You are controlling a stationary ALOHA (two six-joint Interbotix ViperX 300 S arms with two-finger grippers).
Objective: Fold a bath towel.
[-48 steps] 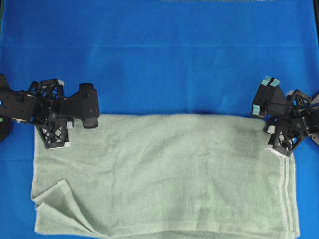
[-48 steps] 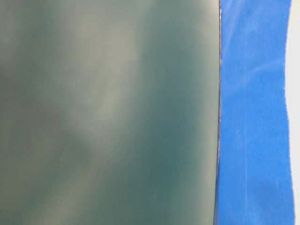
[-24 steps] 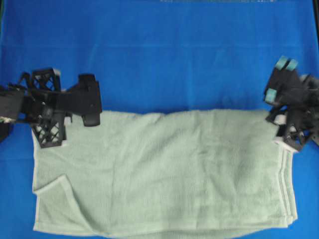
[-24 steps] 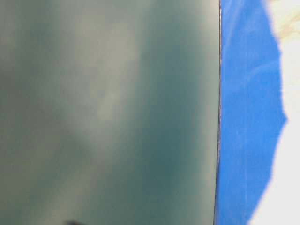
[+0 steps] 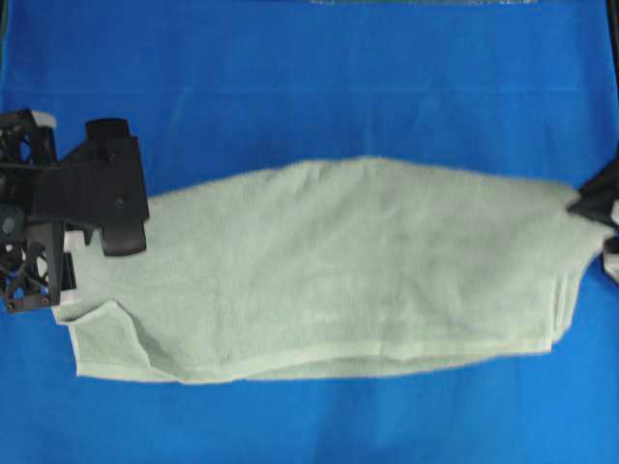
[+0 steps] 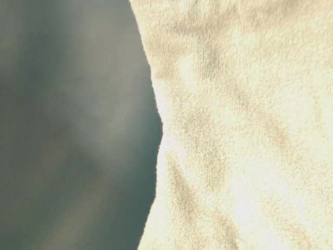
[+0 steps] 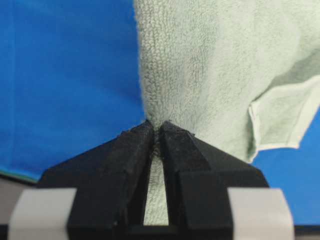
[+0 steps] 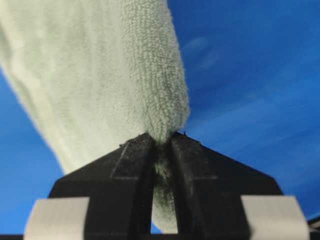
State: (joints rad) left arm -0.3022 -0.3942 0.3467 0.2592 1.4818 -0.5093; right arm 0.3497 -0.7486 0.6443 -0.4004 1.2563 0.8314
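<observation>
The pale sage-green bath towel [image 5: 358,261] is stretched between both grippers above the blue cloth, with its far edge raised and bowed upward. My left gripper [image 5: 143,211] is shut on the towel's far left corner; the left wrist view shows its jaws [image 7: 156,129] pinching the terry cloth [image 7: 210,70]. My right gripper [image 5: 583,205], mostly out of the overhead frame, is shut on the far right corner, with a fold of towel [image 8: 100,65] squeezed in its jaws [image 8: 162,139]. A turned-over corner [image 5: 106,333] lies at the near left. The towel [image 6: 244,130] fills the right of the table-level view.
The smooth bright blue cloth [image 5: 309,77] covers the whole table around the towel. The left part of the table-level view is a blurred dark grey-green surface [image 6: 67,130].
Both grippers have moved outward and lifted the far edge. The towel's near edge has slid away from the frame's bottom. The towel now hangs in front of the table-level camera.
</observation>
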